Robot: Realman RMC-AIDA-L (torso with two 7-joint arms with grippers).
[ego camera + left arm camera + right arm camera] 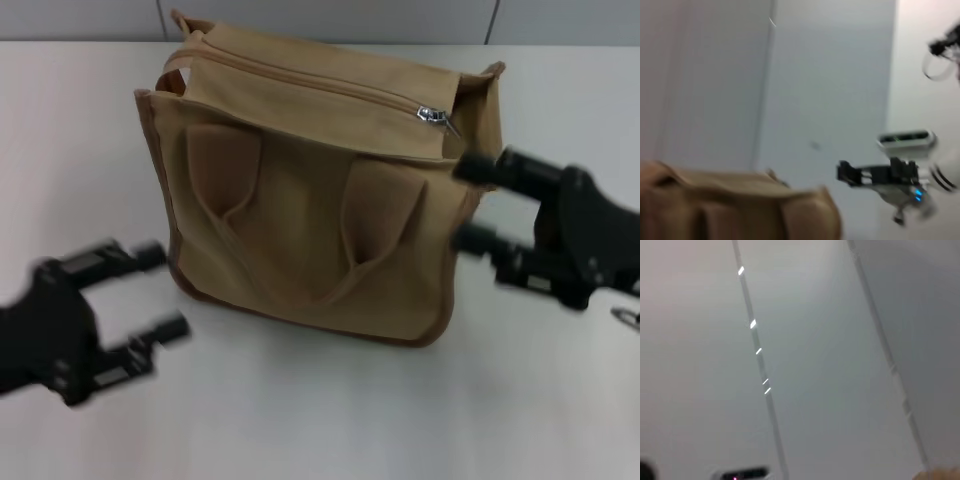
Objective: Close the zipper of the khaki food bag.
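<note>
One khaki food bag (310, 220) stands on the white table (320, 420), roughly central and turned at an angle, its one looped handle (380, 225) lying flat against the near face. One zipper (320, 85) runs along the top flap, and its silver pull tab (437, 117) sits close to the right-hand end of the line, beside the bag's right corner. Whether the teeth behind the tab are meshed cannot be confirmed from here. Two grippers are present. The left gripper (165, 290) hovers low over the table, near the bag's lower left corner but apart from it, fingers spread wide and holding nothing. The right gripper (470, 200) is just beside the bag's right edge, below the pull tab, its two fingers parted and empty; contact with the fabric cannot be determined. In the left wrist view the bag's top edge shows in the foreground with the right gripper farther off. The right wrist view shows mostly wall panels. In my judgement the work is at the withdrawal stage: neither gripper has hold of the tab. The next move calls for both grippers to draw back, open and empty, to the near side of the table.
</note>
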